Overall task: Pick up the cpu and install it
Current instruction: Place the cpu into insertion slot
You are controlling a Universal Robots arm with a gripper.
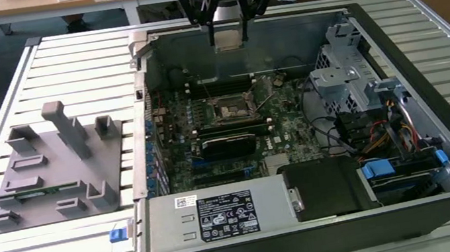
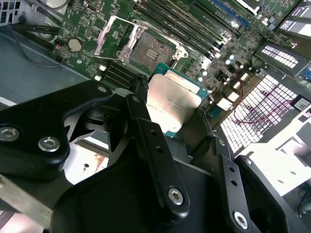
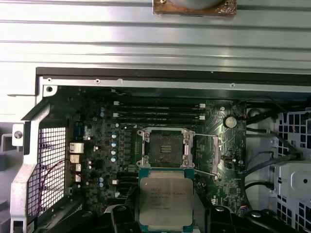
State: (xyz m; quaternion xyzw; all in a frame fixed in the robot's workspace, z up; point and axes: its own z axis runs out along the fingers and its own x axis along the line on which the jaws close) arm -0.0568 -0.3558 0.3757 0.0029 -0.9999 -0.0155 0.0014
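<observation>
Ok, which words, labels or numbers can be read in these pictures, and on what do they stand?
Small flat square silver-grey cpu: dark print lines on its top plate, too small to read.
Black-and-white label on the grey metal power supply box: dense print, too small to read.
Small white sticker beside that label: blurred, unreadable.
No text can be quoted.

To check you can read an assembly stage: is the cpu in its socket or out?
Out. The cpu is held in the gripper above the board, and the socket lies bare, nothing seated in it.
</observation>
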